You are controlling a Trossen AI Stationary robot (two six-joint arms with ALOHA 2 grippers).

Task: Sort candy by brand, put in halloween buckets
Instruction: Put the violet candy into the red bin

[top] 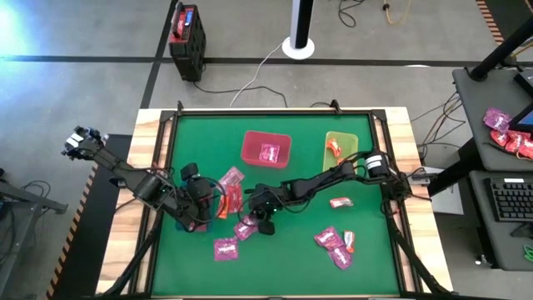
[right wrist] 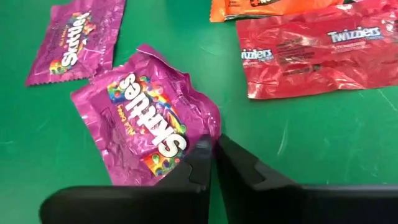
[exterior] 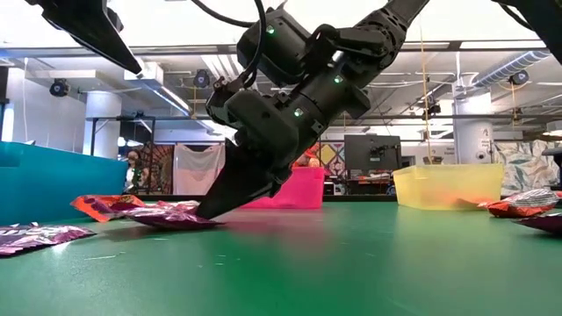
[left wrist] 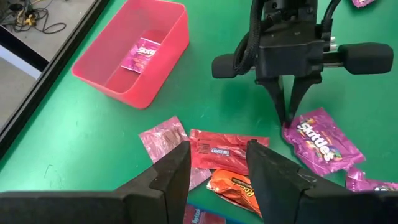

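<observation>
My right gripper [right wrist: 213, 149] [top: 254, 222] is near the table's middle, shut on a magenta-pink Skittles packet [right wrist: 146, 127] [left wrist: 323, 142] that lies flat on the green mat. My left gripper [left wrist: 217, 171] [top: 202, 208] hangs open to the left of it, above a red Twizzlers packet [left wrist: 227, 149] and an orange packet [left wrist: 233, 186], touching nothing. The blue bin [exterior: 53, 180] sits under the left arm and is mostly hidden in the high view. The pink-red bin [top: 250, 137] holds one Skittles packet [left wrist: 144, 53]. The lime green bin [top: 354, 137] holds an orange-red packet [top: 335, 147]. My right gripper pinches the Skittles packet's edge [right wrist: 211, 127] at one corner [left wrist: 291, 127] between its two fingertips. The fingers [exterior: 219, 197] slant down onto it from above and from the table's right. The packet still lies flat on the mat.
More packets lie about: a second Skittles packet [right wrist: 74, 37], a pink one [left wrist: 163, 140] beside the Twizzlers, one at the near left [top: 225, 247], a cluster at the near right [top: 333, 242], a red one [top: 341, 202]. Black rails edge the mat.
</observation>
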